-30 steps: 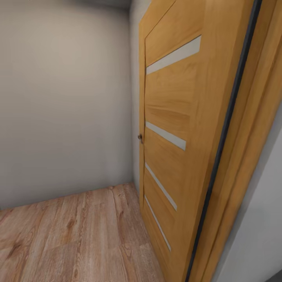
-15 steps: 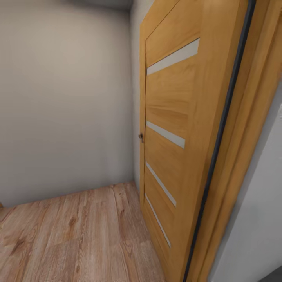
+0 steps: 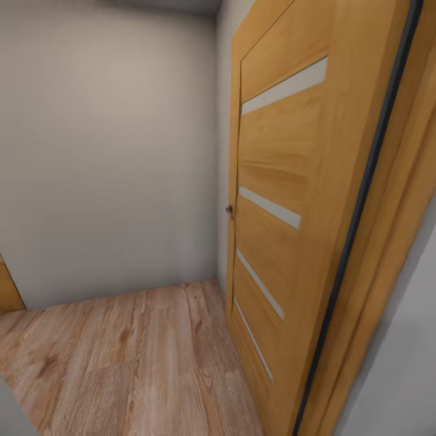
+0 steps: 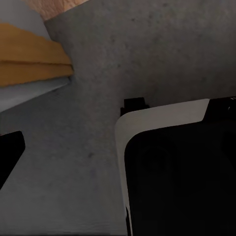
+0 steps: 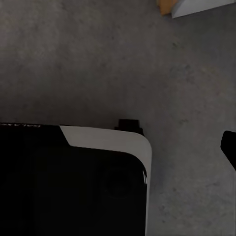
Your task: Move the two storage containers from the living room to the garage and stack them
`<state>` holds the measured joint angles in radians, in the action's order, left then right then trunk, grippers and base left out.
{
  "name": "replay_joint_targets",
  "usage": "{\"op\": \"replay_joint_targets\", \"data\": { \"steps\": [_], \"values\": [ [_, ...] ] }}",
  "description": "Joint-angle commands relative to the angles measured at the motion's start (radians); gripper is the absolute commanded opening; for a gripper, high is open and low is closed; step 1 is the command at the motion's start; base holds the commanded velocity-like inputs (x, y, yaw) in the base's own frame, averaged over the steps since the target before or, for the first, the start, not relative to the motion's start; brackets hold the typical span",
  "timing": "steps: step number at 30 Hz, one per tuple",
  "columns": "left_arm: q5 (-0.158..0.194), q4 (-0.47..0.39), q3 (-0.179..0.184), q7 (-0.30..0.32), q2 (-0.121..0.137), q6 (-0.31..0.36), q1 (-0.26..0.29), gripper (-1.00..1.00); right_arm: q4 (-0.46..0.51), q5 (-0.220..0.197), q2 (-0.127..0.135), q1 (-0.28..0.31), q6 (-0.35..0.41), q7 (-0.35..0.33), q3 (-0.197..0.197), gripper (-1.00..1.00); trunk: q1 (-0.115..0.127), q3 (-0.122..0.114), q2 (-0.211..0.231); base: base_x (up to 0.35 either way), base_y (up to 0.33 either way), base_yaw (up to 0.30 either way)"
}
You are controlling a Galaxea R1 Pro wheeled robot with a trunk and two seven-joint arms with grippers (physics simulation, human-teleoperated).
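The robot is in transit: its head faces an orange-brown wooden door with pale glass slats above light wood-plank flooring. Both wrists look down at rough dark-grey concrete, probably because the arms hang idle. Neither claw's state can be told, nor where the tubs are.

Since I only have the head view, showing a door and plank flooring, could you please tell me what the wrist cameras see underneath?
Observer: The left wrist view shows a rough dark-grey concrete floor.
Operator: Is the robot's base visible there?
Observer: Yes, its black base with a white edge stands over that concrete.
Operator: And the right wrist view?
Observer: Concrete again, with a bit of orange wood at the edge.
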<state>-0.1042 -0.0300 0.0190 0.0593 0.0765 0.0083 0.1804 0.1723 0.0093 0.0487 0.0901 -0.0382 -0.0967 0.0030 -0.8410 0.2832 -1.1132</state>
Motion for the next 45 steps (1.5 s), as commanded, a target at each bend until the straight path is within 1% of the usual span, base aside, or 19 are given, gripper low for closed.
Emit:
{"op": "replay_joint_targets", "data": {
  "steps": [1,14,27,40,45],
  "values": [
    [-0.01,-0.001,0.001,0.002,0.0,0.001,0.001,1.0,0.0,0.001,0.0,0.0,-0.003,-0.003,0.0,1.0,0.0,0.002,-0.001,-0.002,0.0,0.253],
    [-0.01,-0.001,0.001,0.002,0.0,0.001,0.001,1.0,0.0,0.001,0.0,0.0,-0.003,-0.003,0.0,1.0,0.0,0.01,-0.001,0.0,0.0,0.258],
    [-0.01,-0.001,0.001,0.002,-0.005,0.001,0.001,1.0,0.0,0.001,0.0,0.0,-0.004,-0.003,0.0,1.0,0.0,0.011,-0.001,0.0,0.0,0.07],
    [-0.011,-0.001,0.001,0.002,-0.007,0.001,0.001,1.0,0.0,0.001,0.0,0.0,-0.005,-0.002,0.0,1.0,0.0,0.011,-0.001,0.0,0.0,0.274],
    [-0.011,-0.001,0.001,0.002,-0.007,0.001,0.001,1.0,0.0,0.001,0.0,0.0,-0.005,-0.003,0.0,1.0,0.0,0.011,-0.001,0.0,0.0,0.132]
  ]
}}
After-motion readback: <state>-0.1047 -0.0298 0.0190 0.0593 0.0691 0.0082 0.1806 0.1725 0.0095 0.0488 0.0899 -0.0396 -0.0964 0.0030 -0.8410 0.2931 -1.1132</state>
